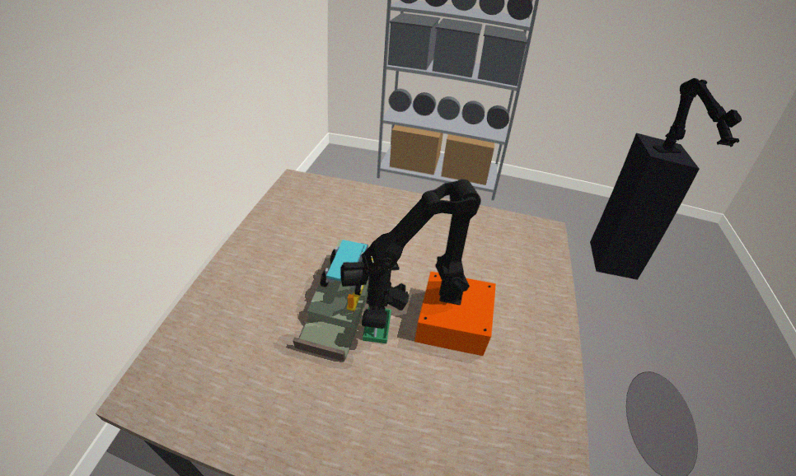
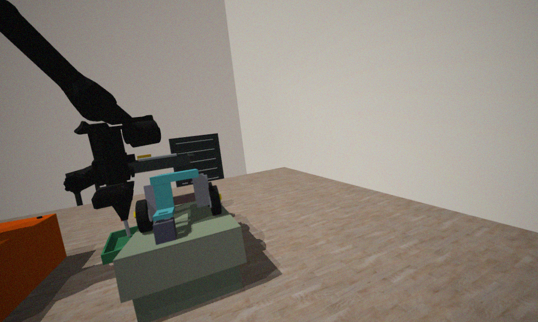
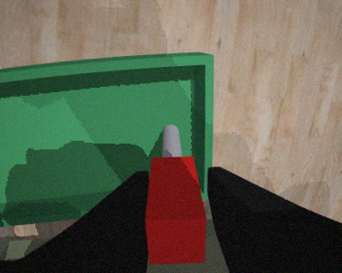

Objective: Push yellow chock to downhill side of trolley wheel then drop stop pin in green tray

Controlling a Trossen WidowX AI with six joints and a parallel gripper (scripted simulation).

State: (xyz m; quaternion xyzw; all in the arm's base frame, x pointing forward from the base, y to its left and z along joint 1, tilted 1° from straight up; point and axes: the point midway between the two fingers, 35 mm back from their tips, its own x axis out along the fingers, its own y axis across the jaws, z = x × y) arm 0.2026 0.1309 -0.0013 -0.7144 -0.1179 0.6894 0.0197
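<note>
sage ramp [image 1: 325, 332] [image 2: 182, 255] [image 3: 217, 258] beside the fingers; turquoise trolley [image 1: 347, 259] [image 2: 162, 193] on it; green tray [image 1: 384, 341] [image 2: 106, 259] [image 3: 209, 113] beneath them. chock [image 1: 352, 301] nearby, wheel contact unclear. gripper [image 1: 375, 324] [image 2: 124, 219] [image 3: 178, 181] slightly open around the pulled pin [image 1: 375, 332] [image 2: 127, 228] [image 3: 175, 190]; settling it and backing away remain.

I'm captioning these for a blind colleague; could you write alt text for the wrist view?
Red-headed pin between the slightly parted fingers of a black gripper, its grey shaft over a green tray. Wooden table surrounds the tray's far corner.
</note>
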